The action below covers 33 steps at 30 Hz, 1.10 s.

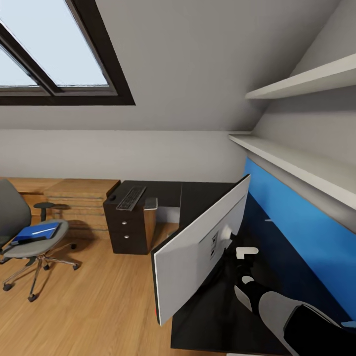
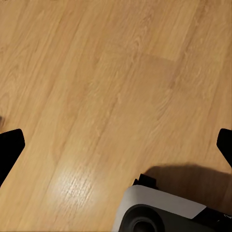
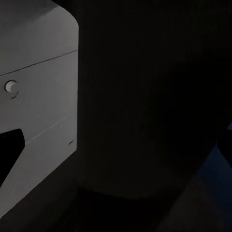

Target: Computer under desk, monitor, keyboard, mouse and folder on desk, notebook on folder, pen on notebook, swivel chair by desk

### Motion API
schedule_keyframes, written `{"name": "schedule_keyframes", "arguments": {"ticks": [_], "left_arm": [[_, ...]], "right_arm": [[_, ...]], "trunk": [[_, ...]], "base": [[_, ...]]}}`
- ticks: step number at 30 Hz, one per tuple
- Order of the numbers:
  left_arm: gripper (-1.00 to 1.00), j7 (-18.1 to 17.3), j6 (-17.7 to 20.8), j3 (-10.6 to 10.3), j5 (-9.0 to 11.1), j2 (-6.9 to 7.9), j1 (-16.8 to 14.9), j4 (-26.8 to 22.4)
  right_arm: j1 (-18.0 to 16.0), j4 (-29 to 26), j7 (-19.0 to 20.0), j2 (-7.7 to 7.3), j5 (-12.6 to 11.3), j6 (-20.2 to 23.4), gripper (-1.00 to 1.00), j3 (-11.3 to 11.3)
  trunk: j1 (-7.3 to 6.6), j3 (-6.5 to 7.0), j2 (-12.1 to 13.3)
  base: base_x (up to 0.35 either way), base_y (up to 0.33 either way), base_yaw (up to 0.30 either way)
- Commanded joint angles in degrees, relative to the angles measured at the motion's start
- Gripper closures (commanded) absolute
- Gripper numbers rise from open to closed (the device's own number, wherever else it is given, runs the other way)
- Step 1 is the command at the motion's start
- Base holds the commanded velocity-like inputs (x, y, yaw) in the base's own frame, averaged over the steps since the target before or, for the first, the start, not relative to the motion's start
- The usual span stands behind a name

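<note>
The right hand [image 1: 236,253] is reaching behind the monitor [image 1: 198,247], which is tilting above the black desk [image 1: 207,316]; whether it is pinching is unclear. The left hand [image 2: 116,145] is spread over the floor [image 2: 96,72]. The folder [image 1: 35,232] is lying on the swivel chair [image 1: 29,242], the keyboard [image 1: 131,197] on the desk's far end.

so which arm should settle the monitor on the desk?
Right, probably. The right gripper is already at the monitor back over the desk; the left gripper points down at wooden floor.
</note>
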Motion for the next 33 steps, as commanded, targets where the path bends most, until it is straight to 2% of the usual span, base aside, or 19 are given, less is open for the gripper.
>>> {"name": "schedule_keyframes", "arguments": {"ticks": [1, 14, 15, 33], "left_arm": [[-1.00, 0.3, -0.3, -0.5, 0.6, 0.06, -0.1, 0.0], [-1.00, 0.3, -0.3, -0.5, 0.6, 0.06, -0.1, 0.0], [-1.00, 0.3, -0.3, -0.5, 0.6, 0.06, -0.1, 0.0], [-1.00, 0.3, -0.3, -0.5, 0.6, 0.06, -0.1, 0.0]], "right_arm": [[0.0, 0.0, -0.3, 0.02, -0.2, -0.1, -1.00, 0.5], [0.0, 0.0, -0.2, -0.54, -0.2, -0.1, -1.00, 0.5], [0.0, 0.0, -0.2, -0.59, -0.2, -0.1, 1.00, 0.5], [0.0, 0.0, -0.3, -0.62, -0.2, -0.1, 1.00, 0.5]], "trunk": [[0.03, -0.11, -0.1], [0.03, -0.11, -0.1], [0.03, -0.11, -0.1], [0.03, -0.11, -0.1]], "base": [[0.031, 0.000, 0.000], [0.007, 0.000, 0.000], [0.000, 0.000, 0.000], [0.000, 0.000, 0.000]]}}
